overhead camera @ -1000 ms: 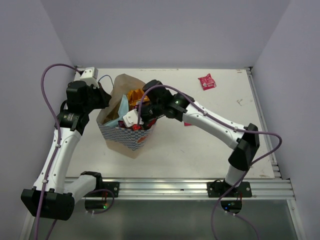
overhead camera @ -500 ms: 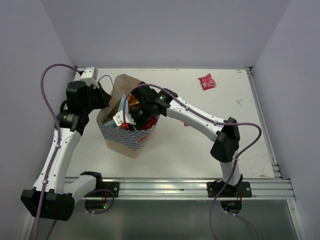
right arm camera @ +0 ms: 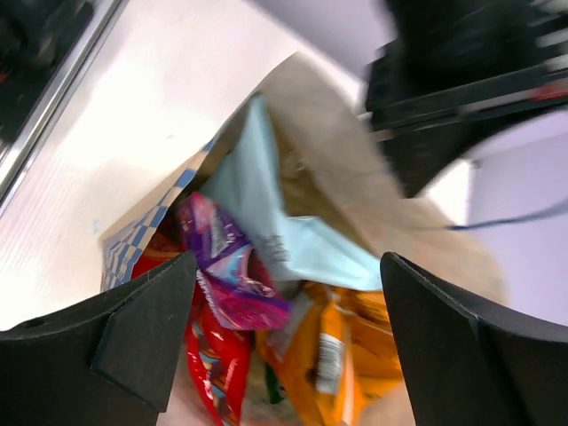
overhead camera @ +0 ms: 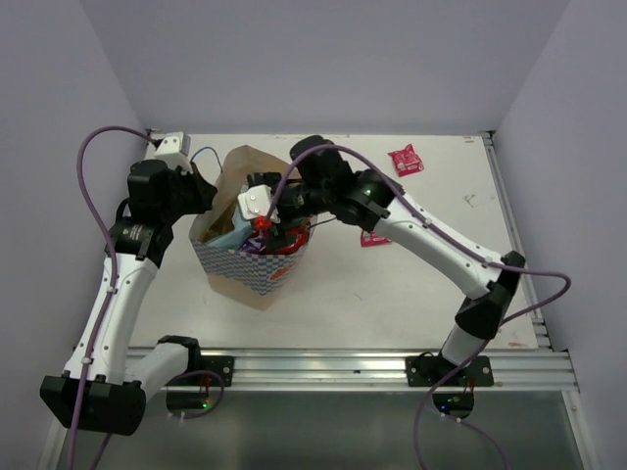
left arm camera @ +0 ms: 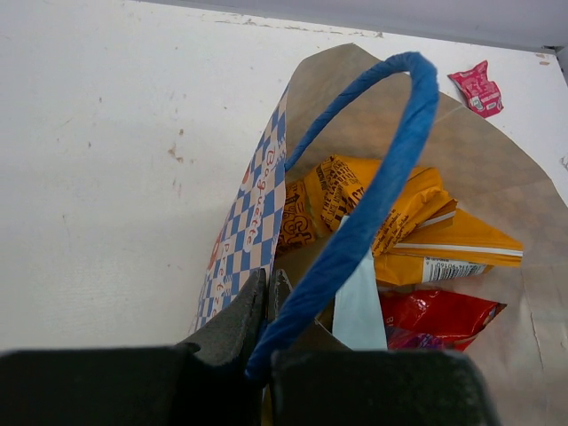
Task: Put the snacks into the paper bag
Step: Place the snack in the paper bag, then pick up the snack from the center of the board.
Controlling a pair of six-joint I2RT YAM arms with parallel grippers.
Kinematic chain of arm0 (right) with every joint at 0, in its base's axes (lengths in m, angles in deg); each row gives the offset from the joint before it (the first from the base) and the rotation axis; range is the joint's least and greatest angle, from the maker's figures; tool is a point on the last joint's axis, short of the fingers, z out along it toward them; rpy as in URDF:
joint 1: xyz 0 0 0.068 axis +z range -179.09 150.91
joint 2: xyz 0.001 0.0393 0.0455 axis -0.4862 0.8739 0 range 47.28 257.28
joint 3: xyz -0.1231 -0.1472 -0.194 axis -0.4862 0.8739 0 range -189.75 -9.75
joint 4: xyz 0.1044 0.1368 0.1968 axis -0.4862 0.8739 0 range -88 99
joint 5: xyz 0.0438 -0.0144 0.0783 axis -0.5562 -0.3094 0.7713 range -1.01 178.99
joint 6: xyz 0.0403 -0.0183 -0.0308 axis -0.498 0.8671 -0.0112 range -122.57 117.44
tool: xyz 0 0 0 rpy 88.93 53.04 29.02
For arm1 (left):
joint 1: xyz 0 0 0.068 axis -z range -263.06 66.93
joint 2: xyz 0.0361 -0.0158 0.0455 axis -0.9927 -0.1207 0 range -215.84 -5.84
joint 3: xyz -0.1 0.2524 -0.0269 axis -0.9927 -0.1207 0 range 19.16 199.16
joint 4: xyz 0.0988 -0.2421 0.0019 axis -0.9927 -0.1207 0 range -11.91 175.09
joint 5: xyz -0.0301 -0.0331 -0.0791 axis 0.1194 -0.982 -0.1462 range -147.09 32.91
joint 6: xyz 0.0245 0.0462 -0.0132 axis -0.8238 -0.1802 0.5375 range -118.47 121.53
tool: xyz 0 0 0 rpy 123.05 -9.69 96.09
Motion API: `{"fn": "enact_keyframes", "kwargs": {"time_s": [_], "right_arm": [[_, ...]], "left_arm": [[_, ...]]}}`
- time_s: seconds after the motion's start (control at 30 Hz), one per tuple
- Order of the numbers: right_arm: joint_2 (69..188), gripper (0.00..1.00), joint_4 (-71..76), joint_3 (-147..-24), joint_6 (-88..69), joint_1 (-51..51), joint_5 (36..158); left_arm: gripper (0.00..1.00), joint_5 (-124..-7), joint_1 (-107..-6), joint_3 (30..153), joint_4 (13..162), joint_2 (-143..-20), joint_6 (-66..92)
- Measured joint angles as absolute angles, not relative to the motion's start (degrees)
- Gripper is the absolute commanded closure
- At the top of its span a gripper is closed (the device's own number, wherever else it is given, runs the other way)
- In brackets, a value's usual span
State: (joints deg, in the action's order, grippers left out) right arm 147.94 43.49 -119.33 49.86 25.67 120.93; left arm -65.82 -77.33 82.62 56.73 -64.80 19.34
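Observation:
The paper bag [overhead camera: 250,274] stands open at the table's left, checkered outside [left arm camera: 257,204], brown inside [right arm camera: 342,151]. My left gripper [left arm camera: 266,288] is shut on its left rim, beside the blue cord handle [left arm camera: 373,195]. My right gripper [right arm camera: 288,262] hangs open over the bag's mouth [overhead camera: 266,230], holding nothing. Inside lie an orange chip bag [left arm camera: 404,226], a red bag [left arm camera: 435,311], a light-blue bag [right arm camera: 275,222] and a purple pack [right arm camera: 222,262]. A pink pack [overhead camera: 405,160] lies on the table at the far right. Another small pink pack [overhead camera: 372,238] shows under my right arm.
Walls close the table [overhead camera: 441,284] at the back and both sides. A metal rail [overhead camera: 343,367] runs along the near edge by the arm bases. A purple cable [overhead camera: 93,157] loops from the left arm.
My right gripper has opened and risen from inside the bag to above its mouth, and the purple pack now lies loose among the snacks. The left gripper has kept its hold.

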Motion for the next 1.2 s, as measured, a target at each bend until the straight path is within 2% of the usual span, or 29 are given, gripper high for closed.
{"fn": "enact_keyframes", "kwargs": {"time_s": [0.1,0.23,0.5,0.9,1.2], "right_arm": [[141.7,0.02,37.3,-117.3,46.3,25.7,118.9],[135.6,0.02,29.5,-114.2,40.1,25.7,113.0],[128.6,0.01,15.2,-103.1,27.0,23.3,91.1],[122.4,0.01,8.2,-89.8,2.1,7.7,68.4],[122.4,0.02,10.6,-81.9,-13.4,-1.7,64.5]], "left_arm": [[1.00,-65.8,-77.3,82.6,56.7,-64.8,19.3],[0.99,-65.8,-77.3,82.6,56.7,-64.7,19.3],[0.99,-65.8,-77.3,82.6,56.7,-64.3,19.3],[0.98,-65.8,-77.3,82.6,56.6,-63.8,19.3],[0.98,-65.4,-77.3,82.6,56.5,-63.5,19.3]]}}
